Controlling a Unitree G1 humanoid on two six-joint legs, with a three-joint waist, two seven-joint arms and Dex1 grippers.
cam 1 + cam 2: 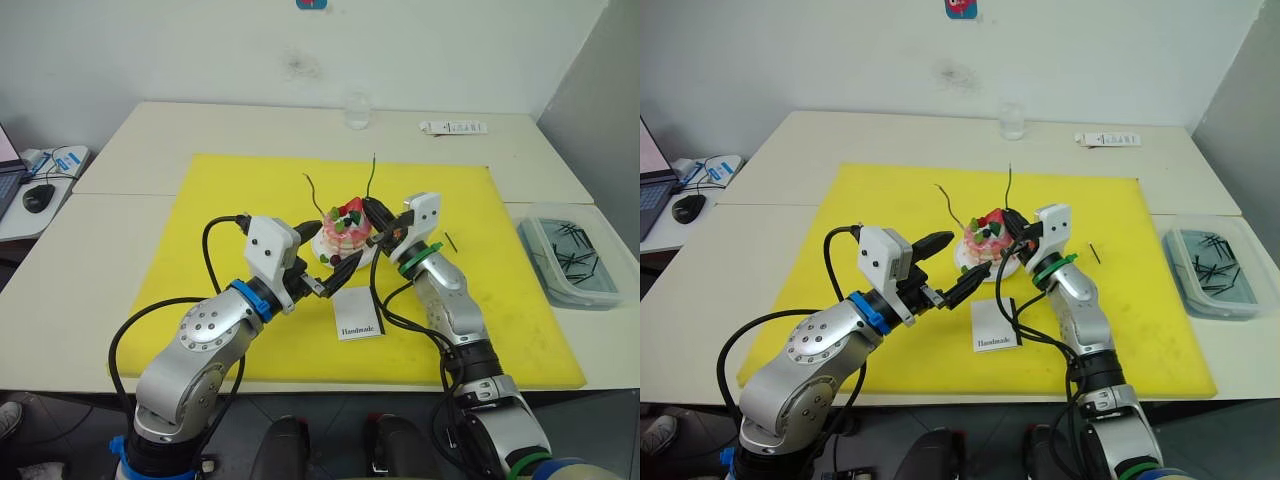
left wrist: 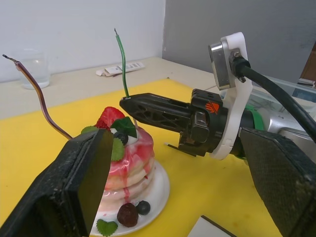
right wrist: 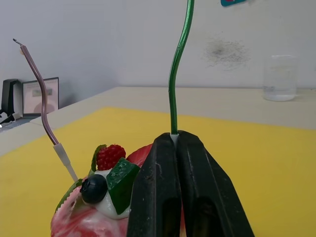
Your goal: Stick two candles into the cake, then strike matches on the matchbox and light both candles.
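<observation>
So the right gripper (image 3: 173, 143) is pinched tight on the base of the green candle (image 3: 174, 74), right over the top of the cake (image 2: 126, 158), and the candle rises pretty much straight up out of its fingertips. The purple-ish candle (image 3: 40, 94) is stuck in the cake's far side from that gripper, leaning outward, well apart from the green one.

The left gripper (image 1: 335, 268) sits spread wide just beside the cake's near edge, nothing between its fingers (image 2: 74, 182), and the right gripper's tips reach in across from it. Tight spot there, both grippers crowd the plate (image 2: 157, 190).

The matchbox (image 1: 358, 313) lies flat on the yellow mat (image 1: 240, 190) just below the two grippers, close to the mat's front edge. One match (image 1: 451, 242) lies loose on the mat out past the right gripper, and more sit in the clear tray (image 1: 570, 262) off the mat's right edge. Lots of bare mat behind the cake.
</observation>
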